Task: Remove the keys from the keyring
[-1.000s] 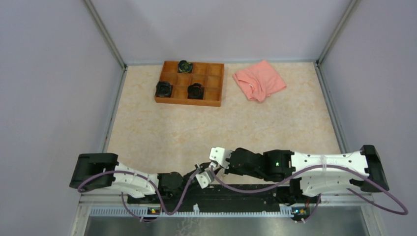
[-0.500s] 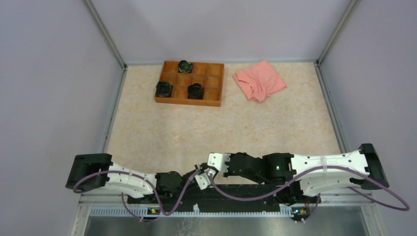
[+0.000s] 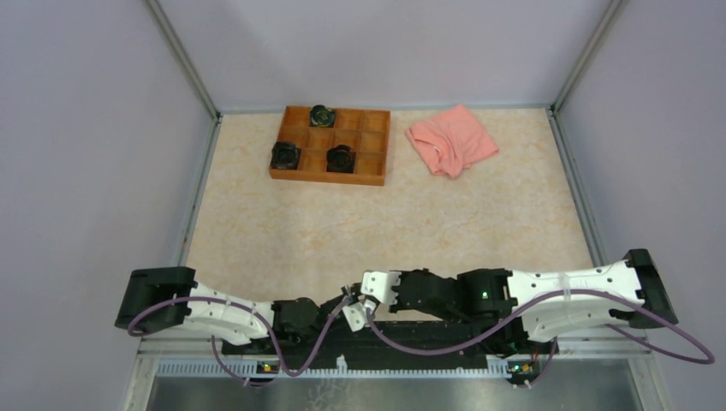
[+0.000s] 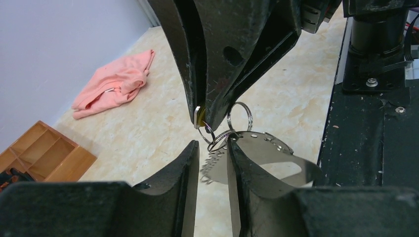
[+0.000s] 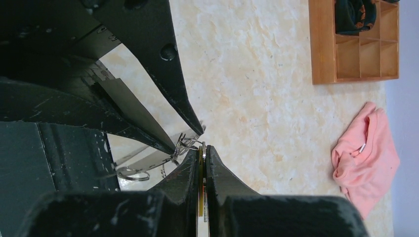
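My left gripper point(image 4: 213, 143) holds the keyring point(image 4: 276, 150), a flat silvery oval loop with small holes, well above the table. The loop passes round its right-hand finger, and the jaws stand a narrow gap apart. Small split rings point(image 4: 240, 114) hang at the loop's end. My right gripper point(image 5: 203, 148) is shut on a yellow-headed key point(image 5: 201, 197) that is still linked to those rings. It meets the left gripper tip to tip point(image 4: 205, 118). The keyring also shows in the right wrist view point(image 5: 143, 159). In the top view both grippers point(image 3: 347, 306) point(image 3: 364, 300) meet at the near edge.
A wooden compartment tray point(image 3: 377, 154) holding three black knobby objects point(image 3: 285, 155) stands at the back left. A pink cloth point(image 3: 451, 139) lies at the back right. The black base rail point(image 4: 375, 148) runs close beside the grippers. Walls enclose the table.
Both grippers have risen slightly, still tip to tip. The holds on the keyring and the key look unchanged.
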`<state>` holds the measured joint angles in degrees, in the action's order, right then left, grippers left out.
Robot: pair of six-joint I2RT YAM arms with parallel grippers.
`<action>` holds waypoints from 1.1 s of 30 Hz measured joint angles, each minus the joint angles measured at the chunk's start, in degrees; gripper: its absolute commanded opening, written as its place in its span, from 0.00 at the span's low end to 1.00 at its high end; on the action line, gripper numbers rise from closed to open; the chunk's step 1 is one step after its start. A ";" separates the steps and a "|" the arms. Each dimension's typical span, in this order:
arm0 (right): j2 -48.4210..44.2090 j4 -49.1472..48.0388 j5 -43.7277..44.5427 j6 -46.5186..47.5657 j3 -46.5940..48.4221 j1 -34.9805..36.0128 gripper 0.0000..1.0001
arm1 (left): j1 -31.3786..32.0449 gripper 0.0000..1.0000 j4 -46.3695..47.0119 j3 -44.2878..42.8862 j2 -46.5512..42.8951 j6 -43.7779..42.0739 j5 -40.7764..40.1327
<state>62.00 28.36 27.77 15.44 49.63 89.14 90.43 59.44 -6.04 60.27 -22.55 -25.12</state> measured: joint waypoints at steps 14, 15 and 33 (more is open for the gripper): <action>-0.11 0.76 1.16 -0.33 0.00 0.72 0.00 | -0.13 0.00 -1.42 -0.20 -0.68 -0.50 1.75; -0.11 0.85 1.27 -0.50 0.00 0.76 0.00 | -0.13 0.00 -1.51 -0.22 -0.68 -0.46 1.73; -0.13 1.38 5.64 -6.54 -0.22 0.61 0.00 | -0.11 0.00 0.66 0.94 -2.27 2.12 -1.36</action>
<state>61.87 29.74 33.41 8.91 49.41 89.76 90.32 60.10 -5.10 58.00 -20.43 -26.48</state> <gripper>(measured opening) 0.021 0.008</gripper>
